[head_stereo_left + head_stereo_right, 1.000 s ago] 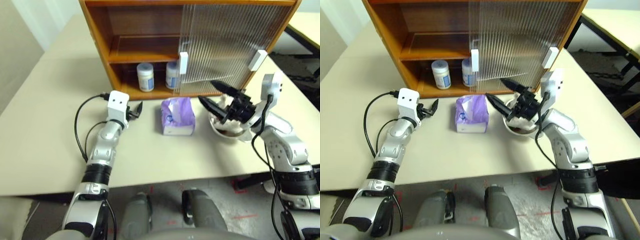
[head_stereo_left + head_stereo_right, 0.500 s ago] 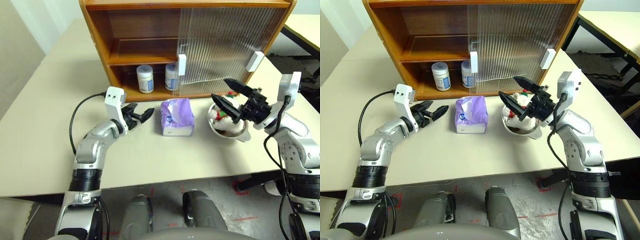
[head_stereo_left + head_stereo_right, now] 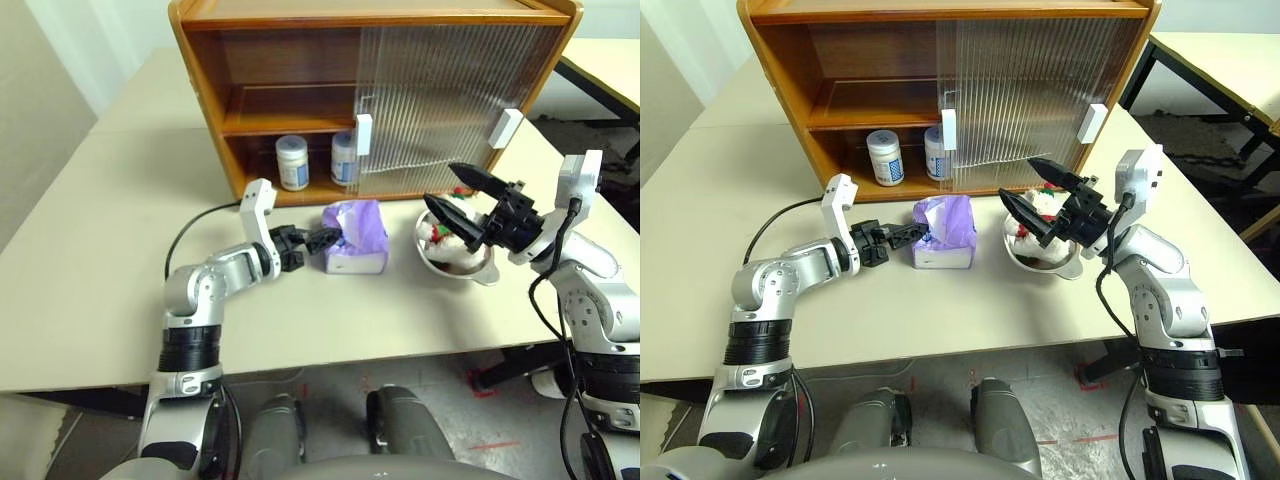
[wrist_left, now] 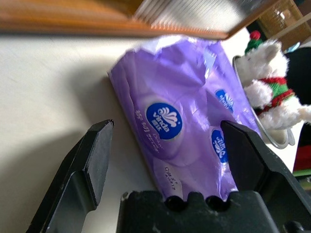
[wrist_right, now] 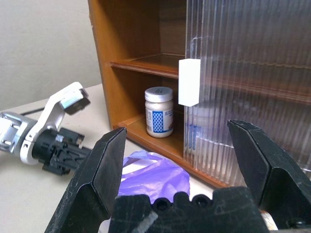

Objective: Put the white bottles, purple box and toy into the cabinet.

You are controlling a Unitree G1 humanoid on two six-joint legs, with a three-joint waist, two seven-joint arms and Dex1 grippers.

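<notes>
Now | cabinet (image 3: 240, 60): two white bottles (image 3: 291, 162) | bowl (image 3: 480, 270): toy (image 3: 447, 232) | left gripper (image 3: 322, 240), right gripper (image 3: 455, 195): open

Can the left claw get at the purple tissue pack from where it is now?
Probably yes. The left claw is open, right at the purple tissue pack's near end, with bare table around it and nothing between them.

Beige table (image 3: 90, 290) against pale wall (image 3: 40, 110); grey speckled floor (image 3: 330, 375) with red marks; second black-legged table (image 3: 1230, 60) beyond right side.
</notes>
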